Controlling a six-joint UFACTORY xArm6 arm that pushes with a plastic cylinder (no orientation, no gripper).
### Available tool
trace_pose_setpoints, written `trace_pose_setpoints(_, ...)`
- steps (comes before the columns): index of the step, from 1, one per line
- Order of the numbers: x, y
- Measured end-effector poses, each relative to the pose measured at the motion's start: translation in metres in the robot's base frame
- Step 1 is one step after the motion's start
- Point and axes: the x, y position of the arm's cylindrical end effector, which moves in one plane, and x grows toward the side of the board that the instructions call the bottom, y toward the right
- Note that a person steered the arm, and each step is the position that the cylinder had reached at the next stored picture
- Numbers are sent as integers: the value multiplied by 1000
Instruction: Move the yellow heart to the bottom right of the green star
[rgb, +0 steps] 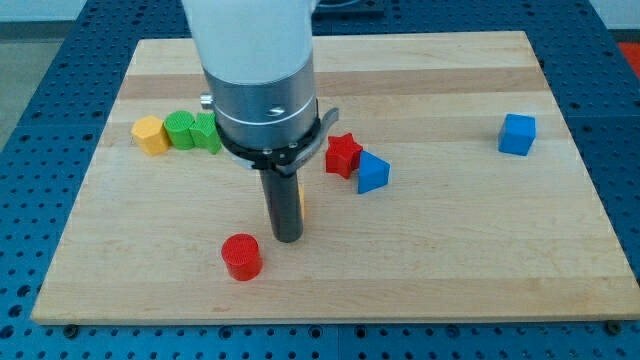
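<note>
My tip (287, 238) rests on the wooden board (450, 240) at the centre-left, just above and to the right of a red cylinder (241, 256). A thin yellow sliver (302, 203) shows against the rod's right side. It may be the yellow heart, but the rod hides most of it and its shape cannot be made out. Two green blocks sit side by side at the left: one (181, 130) is in full view, the other (207, 133) is partly hidden by the arm's body. I cannot tell which one is the star.
A yellow hexagonal block (151, 134) lies left of the green blocks. A red star (343, 154) and a blue triangular block (372, 172) touch just right of the arm. A blue cube (517, 134) sits alone at the far right.
</note>
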Motion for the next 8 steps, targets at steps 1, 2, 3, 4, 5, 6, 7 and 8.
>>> trace_pose_setpoints(1,-2,20)
trace_pose_setpoints(2,-11,31)
trace_pose_setpoints(3,-15,25)
trace_pose_setpoints(4,-15,7)
trace_pose_setpoints(5,-15,-10)
trace_pose_setpoints(6,-24,-16)
trace_pose_setpoints(7,-33,-28)
trace_pose_setpoints(8,-39,-31)
